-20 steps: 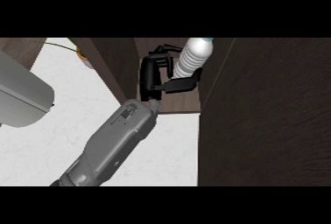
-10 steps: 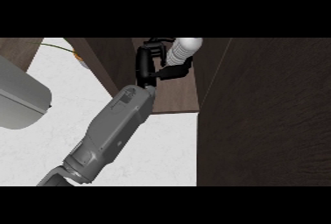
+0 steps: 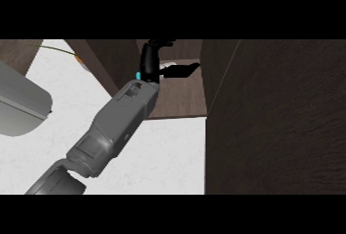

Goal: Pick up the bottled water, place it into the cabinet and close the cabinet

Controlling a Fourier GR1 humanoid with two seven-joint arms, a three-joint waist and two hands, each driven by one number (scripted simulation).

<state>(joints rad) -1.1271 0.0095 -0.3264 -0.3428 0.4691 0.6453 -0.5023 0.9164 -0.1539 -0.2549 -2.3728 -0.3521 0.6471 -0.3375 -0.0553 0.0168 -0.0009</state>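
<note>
Right hand [image 3: 157, 61] pushed deeper into dark cabinet [image 3: 182, 98], fingers open above bottled water [image 3: 167, 66], white counter [image 3: 162, 155].

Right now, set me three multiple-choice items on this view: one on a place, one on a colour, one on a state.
1. Where is the right hand?
A. flat on the counter
B. inside the cabinet, above its shelf
C. out of the view

2. What colour is the counter top?
A. white
B. green
C. red

3. How does the cabinet stand?
A. closed
B. open
C. lying on its side

Key:
1 B: the right hand reaches into the cabinet above the brown shelf, with a white bit of the bottled water beneath the open fingers.
2 A: the counter below the shelf is white.
3 B: the shelf inside shows uncovered.
</note>
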